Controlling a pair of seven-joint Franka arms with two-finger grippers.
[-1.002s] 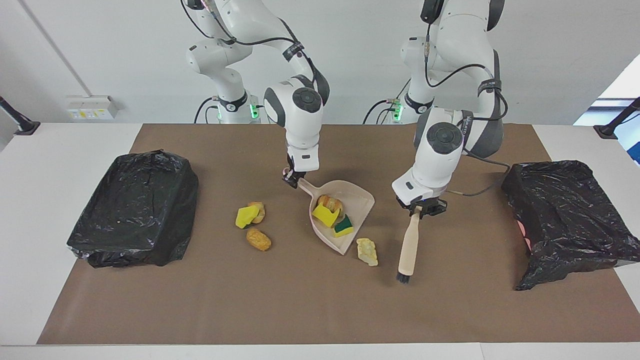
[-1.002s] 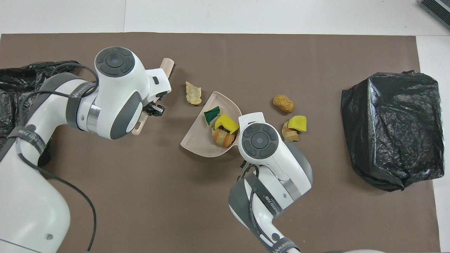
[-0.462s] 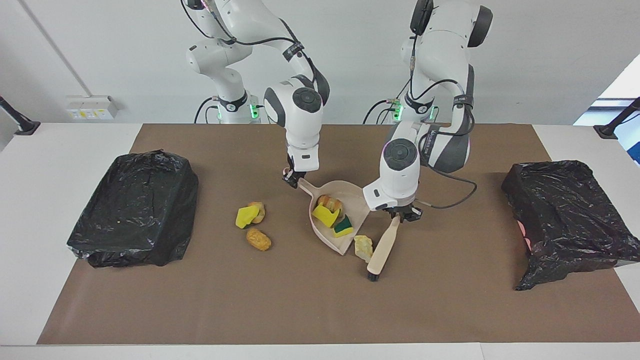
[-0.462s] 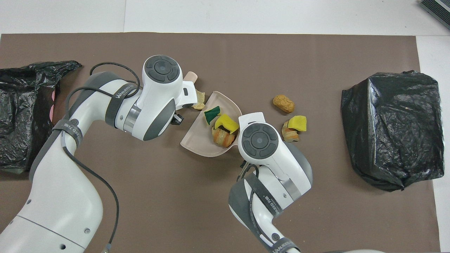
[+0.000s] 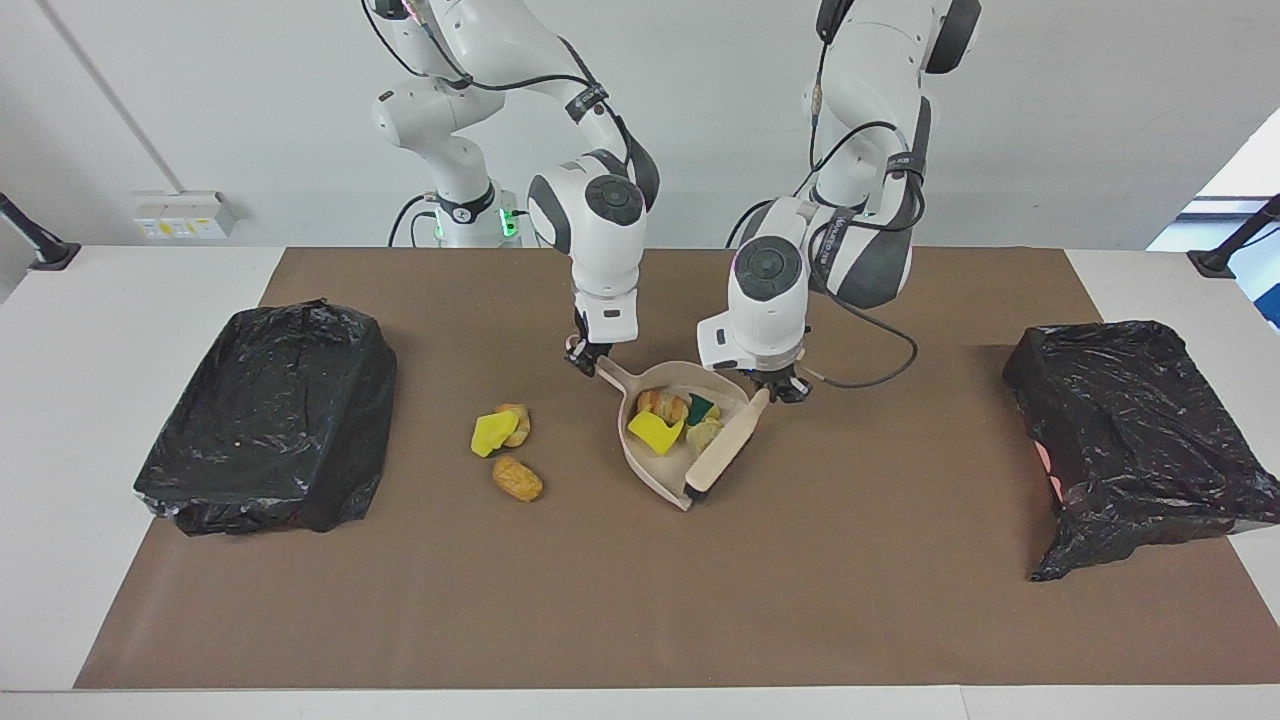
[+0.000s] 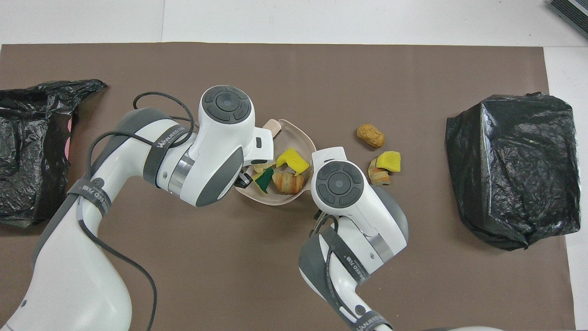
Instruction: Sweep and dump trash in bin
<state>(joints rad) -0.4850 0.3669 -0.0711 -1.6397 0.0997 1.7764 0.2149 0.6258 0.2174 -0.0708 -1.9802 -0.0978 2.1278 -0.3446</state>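
Now left tool (image 5: pixel 783 388) clamped on brush (image 5: pixel 727 447) inside dustpan (image 5: pixel 650 468), right tool (image 5: pixel 583 358) gripping its handle.

Four scraps (image 5: pixel 660 425) and the brush (image 5: pixel 725 450) lie in the dustpan (image 5: pixel 640 470).

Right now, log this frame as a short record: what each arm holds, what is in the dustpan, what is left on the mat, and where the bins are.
left gripper: shut on the brush, which lies across the dustpan's mouth
right gripper: shut on the dustpan handle
in dustpan: yellow sponge, green-backed scrap, bread chunk, pale scrap
loose scraps: three on the mat, toward the right arm's end
bins: black-bagged bin at the right arm's end, second bin at the left arm's end
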